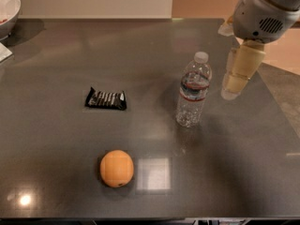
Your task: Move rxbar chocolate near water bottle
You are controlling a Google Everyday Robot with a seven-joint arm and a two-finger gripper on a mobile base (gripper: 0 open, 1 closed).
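The gripper (232, 90) hangs just right of the bottle (193, 90), over the counter's (154, 46) right side. Its arm (265, 8) is cut off by the top and right edges and mostly hides a pale thing (225, 28) behind it. At far left, a bowl (8, 8) and a white scrap (3, 53) are cropped. The lettering on the bar (106, 99) and the bottle's label cannot be read.

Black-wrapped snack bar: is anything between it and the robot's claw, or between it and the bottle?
The clear plastic white-capped water bottle stands between the gripper, right of it in view, and the black-wrapped snack bar. Between bar and bottle nothing stands; the round orange fruit lies off that line.
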